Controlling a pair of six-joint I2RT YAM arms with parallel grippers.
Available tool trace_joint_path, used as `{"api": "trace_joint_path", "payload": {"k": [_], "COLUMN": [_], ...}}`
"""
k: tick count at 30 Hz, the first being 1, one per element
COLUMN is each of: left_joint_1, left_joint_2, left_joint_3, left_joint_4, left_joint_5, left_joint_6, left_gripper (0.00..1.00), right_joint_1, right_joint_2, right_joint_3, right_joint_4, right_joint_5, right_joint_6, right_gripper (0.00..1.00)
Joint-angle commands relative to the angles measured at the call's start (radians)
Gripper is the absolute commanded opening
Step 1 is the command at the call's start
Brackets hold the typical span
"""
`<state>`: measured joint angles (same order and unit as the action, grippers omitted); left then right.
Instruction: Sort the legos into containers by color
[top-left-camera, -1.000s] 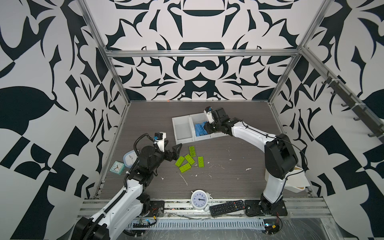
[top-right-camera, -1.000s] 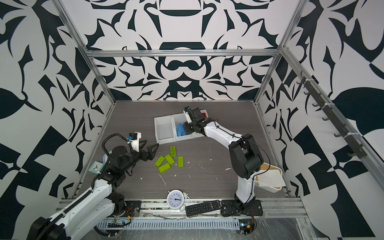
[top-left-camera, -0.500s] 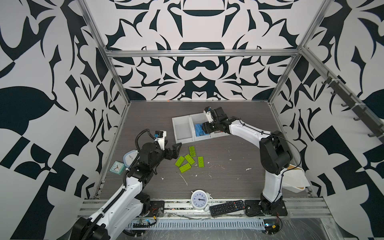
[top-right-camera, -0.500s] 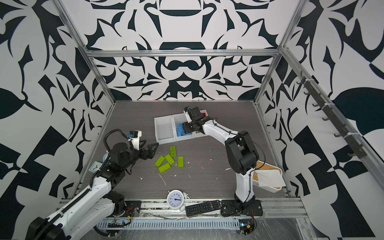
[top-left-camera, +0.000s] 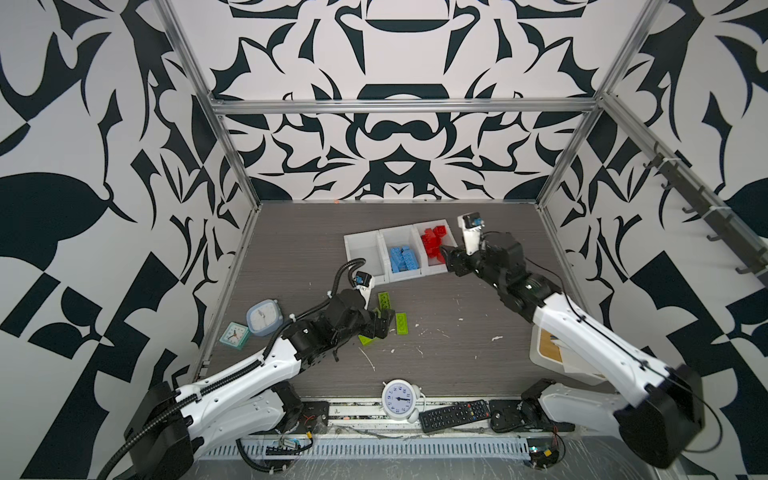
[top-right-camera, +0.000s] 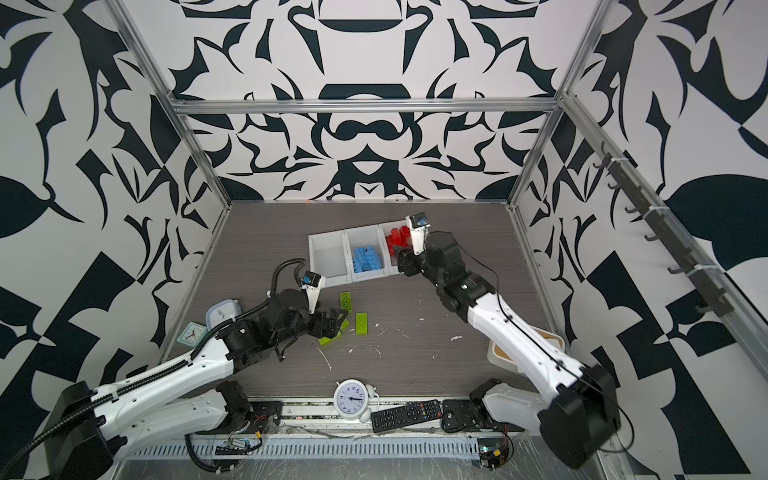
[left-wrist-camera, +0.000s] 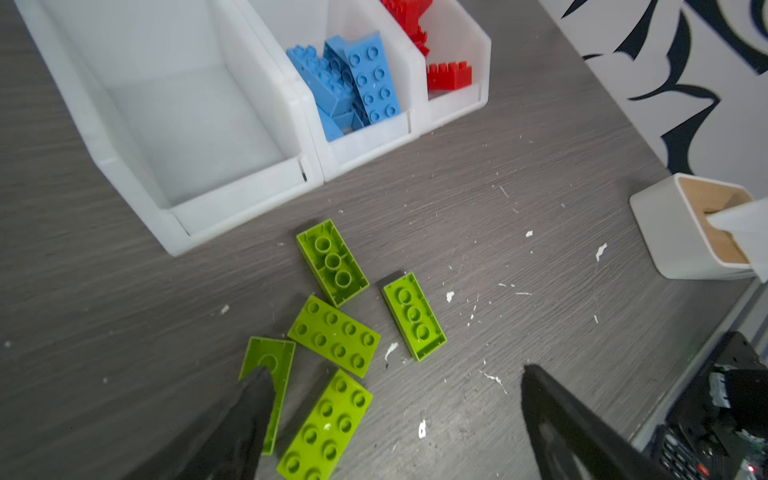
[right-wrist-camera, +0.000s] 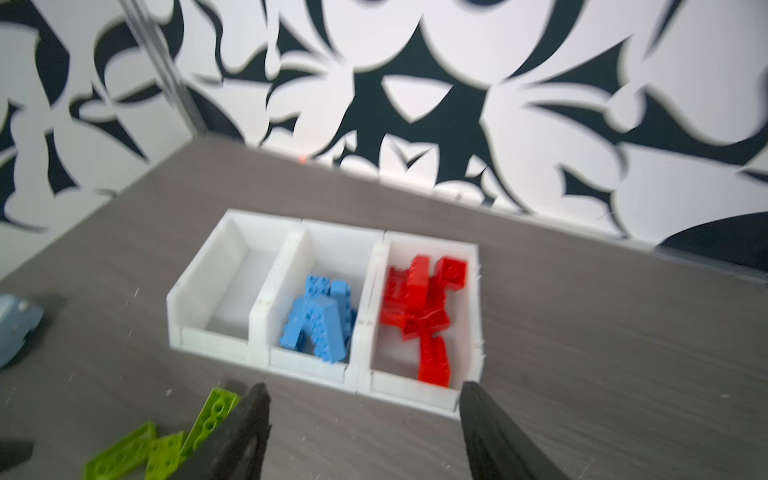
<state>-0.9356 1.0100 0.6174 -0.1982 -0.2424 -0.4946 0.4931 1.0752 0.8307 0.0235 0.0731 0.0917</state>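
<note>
Over the last second the right gripper (top-left-camera: 446, 255) had drawn back from the middle bin (left-wrist-camera: 365, 137), where it had hung over the blue bricks (top-left-camera: 401, 259). It now stood at the near right corner of the right bin (right-wrist-camera: 473, 311), beside the red bricks (top-left-camera: 432, 245). Its jaws had gone from nearly closed to well apart, and the blurred right wrist view showed nothing between them. It had probably just let a blue brick go into the middle bin, though the drop itself could not be made out.

In the same second the left gripper (left-wrist-camera: 392, 372) had moved right, from beside the green bricks (left-wrist-camera: 334, 336) to just above them. Its jaws were wide and empty, straddling the near end of the cluster.

No blue or red brick lay loose on the table (top-left-camera: 457, 353), so those two colours looked finished. The five green bricks were still on the table just near of the bins, and the left bin (top-left-camera: 363, 255) was empty. What remained was the green lot, and the left arm looked placed to start on it.
</note>
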Motion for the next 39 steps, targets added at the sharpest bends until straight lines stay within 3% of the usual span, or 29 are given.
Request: {"api": "trace_joint_path", "payload": {"k": [1,6,14,21,31,39], "left_joint_1": [-0.097,-0.161,-0.18,-0.178,-0.13,-0.129], "left_joint_2": [0.078,0.252,0.482,0.555,0.686,0.782], "left_joint_3": [0.05,0.13,0.292,0.334,0.338,0.397], "left_joint_4": [-0.124,-0.128,-0.184,-0.16,-0.023,-0.066], "left_joint_5": [-0.176,-0.183,-0.166,-0.165,-0.048,-0.031], "left_joint_6": [-0.139,-0.209,-0.25,-0.253,-0.267,-0.252], "left_gripper": [0.95,0.93,0.87,0.84,0.74,0.71], "right_joint_1": [-0.013,-0.012,-0.011,-0.012,-0.011,-0.012], "right_joint_2": [-0.101,-0.164,-0.133,-0.157,-0.148,-0.17], "right_joint_3": [-0.219,-0.362,-0.408,-0.478,-0.463,-0.467], "right_joint_4": [0.201,0.3,0.353,0.441,0.419,0.412], "right_joint_5": [0.1,0.097,-0.014,0.012,-0.004,0.011], "right_joint_6": [-0.012,-0.006,0.022,0.044,0.047,0.042], "right_gripper": [0.76,0.76,0.75,0.75,0.76,0.77]}}
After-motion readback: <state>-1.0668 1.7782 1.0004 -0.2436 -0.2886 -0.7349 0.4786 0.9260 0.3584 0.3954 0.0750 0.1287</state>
